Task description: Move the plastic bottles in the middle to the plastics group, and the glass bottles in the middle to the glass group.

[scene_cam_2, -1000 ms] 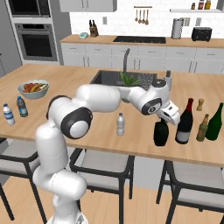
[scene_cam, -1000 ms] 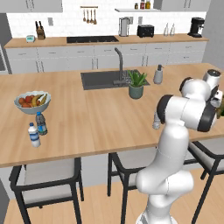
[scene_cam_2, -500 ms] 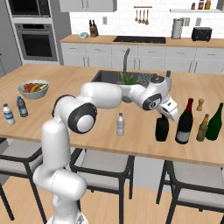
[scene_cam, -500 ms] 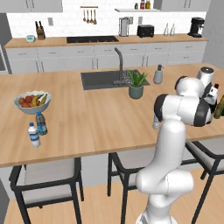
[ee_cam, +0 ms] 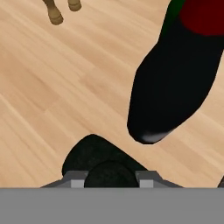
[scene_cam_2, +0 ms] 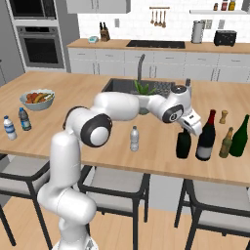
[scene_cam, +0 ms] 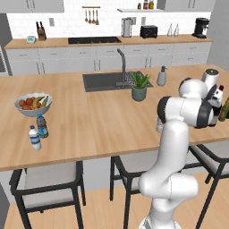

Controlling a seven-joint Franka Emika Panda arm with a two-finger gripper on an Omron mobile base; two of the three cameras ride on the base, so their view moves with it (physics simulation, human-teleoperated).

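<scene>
Fingers over the squat black bottle

We see the fingers (ee_cam: pixel 112 178) closed on the neck of the squat black bottle (scene_cam_2: pixel 183 144), which stands on the table (scene_cam_2: pixel 73 122) just beside the wine bottle (scene_cam_2: pixel 205 137), near the olive-green bottle (scene_cam_2: pixel 240 136).

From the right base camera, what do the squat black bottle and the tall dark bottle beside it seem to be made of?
The squat black bottle looks like dark opaque glass with a dull sheen, though black plastic cannot be excluded. The tall wine bottle seems to be dark, glossy glass: a pale highlight lies near its base in the hand view, and a red foil-like cover wraps its neck.
</scene>
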